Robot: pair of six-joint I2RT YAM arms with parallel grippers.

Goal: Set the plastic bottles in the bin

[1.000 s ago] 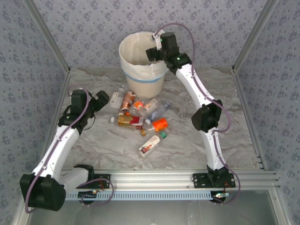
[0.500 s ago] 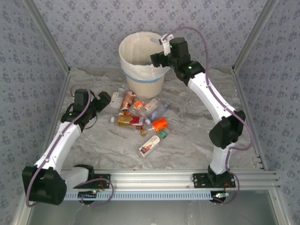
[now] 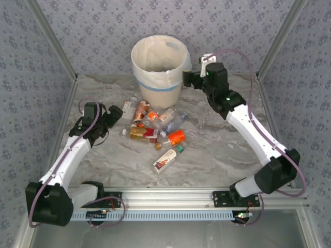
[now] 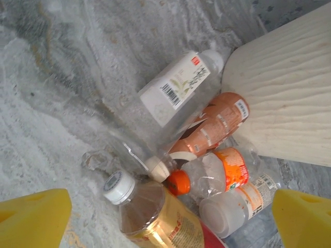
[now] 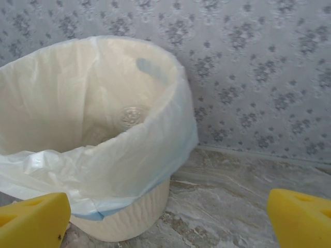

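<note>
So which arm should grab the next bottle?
The left one, probably. The open left gripper sits right beside the pile of plastic bottles, and its camera looks straight at them. The right gripper is open too, but it hangs up by the bin, farther from the pile.

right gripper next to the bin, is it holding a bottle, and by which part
Nothing is held. The right gripper is open and empty beside the bin; the left gripper is open over the bottles, gripping none.
</note>
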